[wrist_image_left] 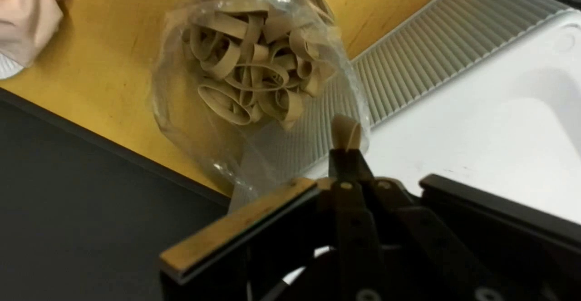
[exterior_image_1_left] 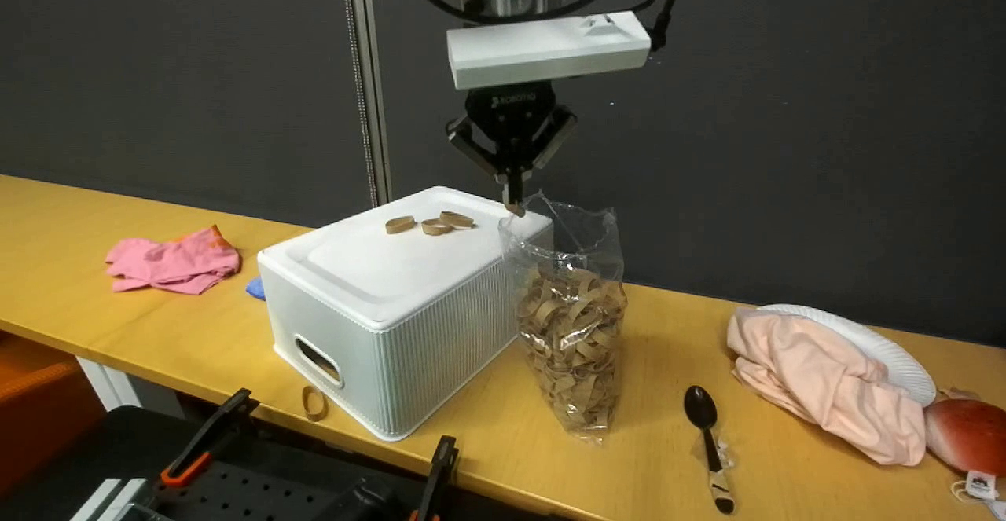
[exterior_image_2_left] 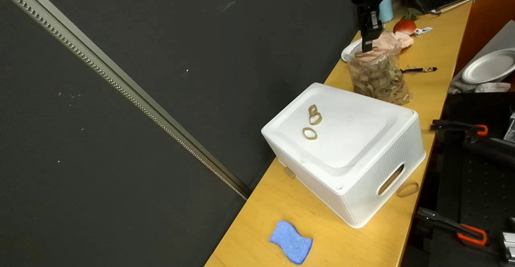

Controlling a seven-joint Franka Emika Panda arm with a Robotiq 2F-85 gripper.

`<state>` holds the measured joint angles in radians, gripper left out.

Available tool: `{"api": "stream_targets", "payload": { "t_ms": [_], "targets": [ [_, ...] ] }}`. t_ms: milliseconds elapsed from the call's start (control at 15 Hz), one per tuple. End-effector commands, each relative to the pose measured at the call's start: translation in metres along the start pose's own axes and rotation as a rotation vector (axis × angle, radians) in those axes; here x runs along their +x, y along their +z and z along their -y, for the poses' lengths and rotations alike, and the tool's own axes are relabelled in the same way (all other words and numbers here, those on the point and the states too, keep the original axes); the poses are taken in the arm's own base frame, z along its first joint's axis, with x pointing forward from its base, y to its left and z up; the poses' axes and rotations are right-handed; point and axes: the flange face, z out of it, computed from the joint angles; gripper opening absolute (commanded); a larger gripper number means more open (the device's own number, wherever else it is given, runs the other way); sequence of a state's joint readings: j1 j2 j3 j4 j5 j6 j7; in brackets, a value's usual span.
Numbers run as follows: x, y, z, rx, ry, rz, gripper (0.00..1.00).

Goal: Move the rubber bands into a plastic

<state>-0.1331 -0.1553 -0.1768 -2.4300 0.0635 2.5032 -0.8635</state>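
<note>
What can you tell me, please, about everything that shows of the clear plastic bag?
The plastic bag is transparent, crinkled and glossy, and looks thin and flexible. It stands roughly upright on the yellow table, beside the ribbed white box; whether they touch, I cannot tell. Its open mouth has a loose, uneven rim. Tan rubber bands fill the lower part in a tangled heap; above them is bare film. The gripper, shut on another rubber band, is near the rim; contact there is unclear.

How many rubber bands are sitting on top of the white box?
3: one rubber band alone, and a second touching a third, both nearer the plastic bag. None there seem hidden.
</note>
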Motion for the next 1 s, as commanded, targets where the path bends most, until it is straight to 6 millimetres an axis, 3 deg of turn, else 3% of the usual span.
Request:
{"api": "stream_targets", "payload": {
  "t_ms": [0, 467, 533, 600, 933],
  "targets": [
    [-0.018, 0.004, -0.009, 0.000, 0.031, 0.024, 0.00],
    [-0.031, 0.006, -0.021, -0.008, 0.072, 0.031, 0.00],
    [-0.032, 0.006, -0.022, -0.009, 0.076, 0.031, 0.26],
    [-0.032, 0.008, -0.023, -0.011, 0.080, 0.031, 0.27],
    [-0.025, 0.007, -0.021, -0.010, 0.082, 0.031, 0.62]
  ]
}}
